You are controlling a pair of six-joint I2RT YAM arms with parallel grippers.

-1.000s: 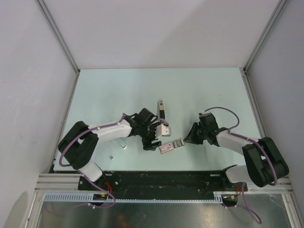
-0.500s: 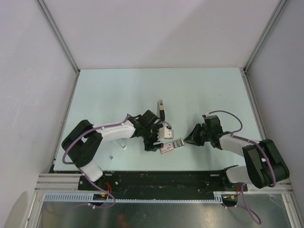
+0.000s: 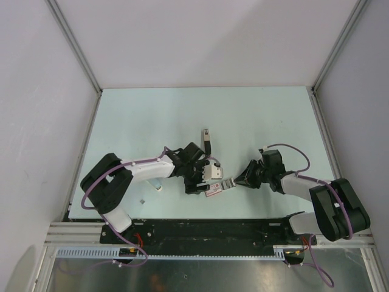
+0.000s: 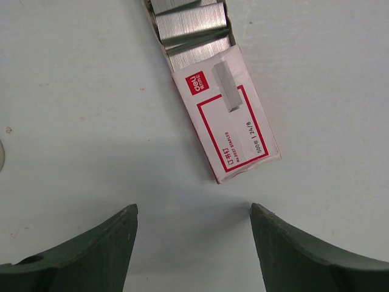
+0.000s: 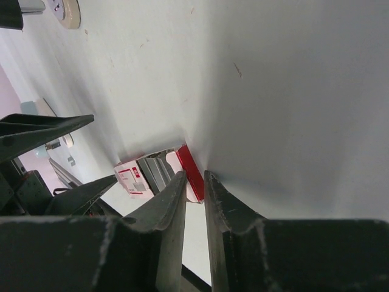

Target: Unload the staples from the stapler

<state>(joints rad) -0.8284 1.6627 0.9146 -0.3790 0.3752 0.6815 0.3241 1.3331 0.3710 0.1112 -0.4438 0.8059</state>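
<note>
The left gripper (image 4: 193,210) hangs with its jaws wide apart and nothing between them, just short of the staple box (image 4: 234,121). The right gripper (image 5: 194,177) comes in from the right with its jaws almost together. Its tips are against the red end of the box's tray (image 5: 155,171), but whether they pinch that end cannot be told.

A light-blue thing lies on the table (image 3: 152,121) at the near left, beside the left arm and well apart from both grippers. A tiny silvery bit (image 3: 141,200) lies nearer still.

A strip of staples should be light, stiff and slick. It is probably brittle too, apt to snap into pieces if bent or squeezed at one end. Because it lies flat, it is best taken across its narrow width near the middle, with a gentle close.

The tray is slid out of the red-and-white sleeve toward the right gripper and holds several silvery strips packed side by side. Farther off lies the slim black stapler (image 3: 206,141), untouched.
</note>
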